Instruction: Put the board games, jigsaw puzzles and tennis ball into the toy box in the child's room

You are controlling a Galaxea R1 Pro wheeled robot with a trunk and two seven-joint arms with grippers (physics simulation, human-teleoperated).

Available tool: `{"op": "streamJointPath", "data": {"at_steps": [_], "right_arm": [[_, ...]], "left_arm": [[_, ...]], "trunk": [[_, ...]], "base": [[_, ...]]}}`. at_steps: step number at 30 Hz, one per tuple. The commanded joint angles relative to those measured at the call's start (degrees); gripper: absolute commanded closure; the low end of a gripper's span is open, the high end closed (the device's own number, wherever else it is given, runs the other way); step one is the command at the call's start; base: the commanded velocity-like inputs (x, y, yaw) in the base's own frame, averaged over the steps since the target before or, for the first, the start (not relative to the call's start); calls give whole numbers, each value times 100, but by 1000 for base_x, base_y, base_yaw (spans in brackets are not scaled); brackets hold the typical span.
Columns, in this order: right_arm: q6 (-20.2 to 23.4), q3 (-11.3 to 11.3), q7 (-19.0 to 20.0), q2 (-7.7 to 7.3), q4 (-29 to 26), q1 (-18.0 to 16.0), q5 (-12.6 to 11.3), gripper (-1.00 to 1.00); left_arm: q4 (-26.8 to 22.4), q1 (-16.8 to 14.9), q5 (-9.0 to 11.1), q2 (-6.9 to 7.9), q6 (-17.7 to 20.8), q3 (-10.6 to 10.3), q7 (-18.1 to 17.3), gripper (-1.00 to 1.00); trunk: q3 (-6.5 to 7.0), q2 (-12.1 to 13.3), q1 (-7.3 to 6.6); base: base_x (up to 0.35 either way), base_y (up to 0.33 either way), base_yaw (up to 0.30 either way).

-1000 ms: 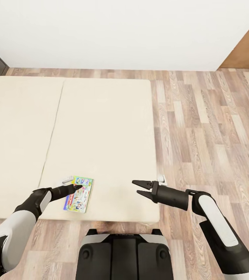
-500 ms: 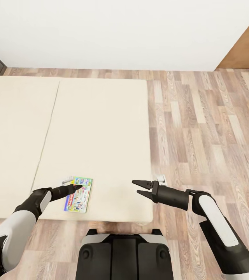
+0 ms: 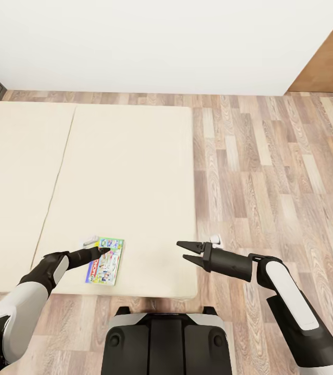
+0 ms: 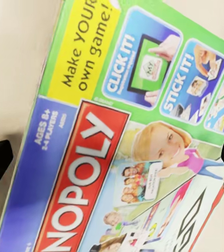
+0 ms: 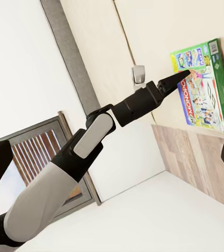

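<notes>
One Monopoly box (image 3: 104, 260) is held in the left hand over the bed (image 3: 130, 172).

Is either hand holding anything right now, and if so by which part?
The Monopoly box is held. The left hand has the Monopoly box between its fingers, over the bed; the right hand is open and empty.

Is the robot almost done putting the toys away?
Not yet, from what shows here. Nothing looks put away: the Monopoly game is held over the bed, near its front edge. In hand right now: the left hand grips that box. The right hand is open and empty. Left to do: carry the game to the toy box.
</notes>
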Motion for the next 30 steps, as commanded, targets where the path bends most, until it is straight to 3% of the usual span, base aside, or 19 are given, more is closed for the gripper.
{"op": "streamJointPath", "data": {"at_steps": [1,30], "right_arm": [[9,5,-13,-4,-2,-3,-14,-100],[9,5,-13,-5,-2,-3,-17,-100]], "left_arm": [[-8,-1,-22,-4,56,44,-33,-100],[-8,-5,-22,-13,60,36,-27,-100]], "trunk": [[-6,-9,3],[-6,-9,3]], "base": [[0,-190,0],[0,-151,0]]}}
